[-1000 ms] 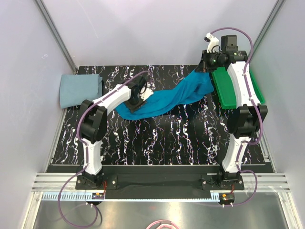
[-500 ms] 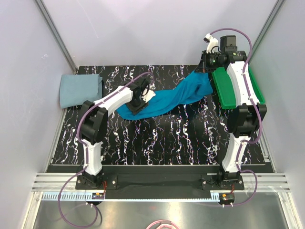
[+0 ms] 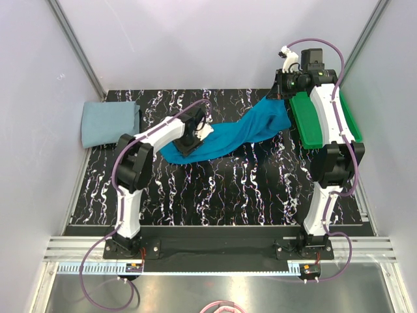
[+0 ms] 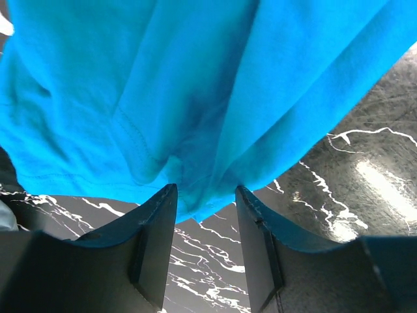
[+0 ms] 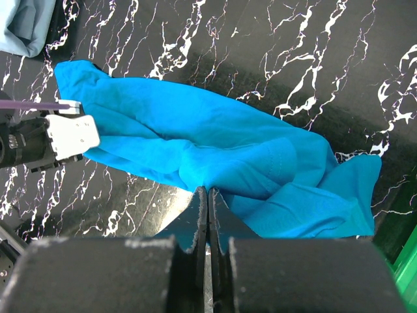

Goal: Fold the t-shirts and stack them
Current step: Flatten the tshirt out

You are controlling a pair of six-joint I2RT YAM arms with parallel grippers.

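Observation:
The teal-blue t-shirt (image 3: 228, 135) lies bunched in a long diagonal band across the black marbled table (image 3: 247, 189). My right gripper (image 5: 208, 190) is shut on a fold of it at its far right end, next to the green tray; this end of the shirt also shows in the top view (image 3: 281, 98). My left gripper (image 4: 205, 195) is open at the shirt's lower left end (image 3: 190, 138), with the cloth's edge (image 4: 195, 202) hanging between the fingertips. The pale grey-blue t-shirt (image 3: 109, 122) lies folded at the far left of the table.
A green plastic tray (image 3: 322, 124) sits at the right edge under my right arm. Grey walls close in the table on three sides. In the right wrist view my left arm's white mount (image 5: 68, 135) is above the shirt's left end.
My left arm has dipped slightly, lowering its gripper a little at the shirt's left end. The right arm and the shirt's right end have not moved.

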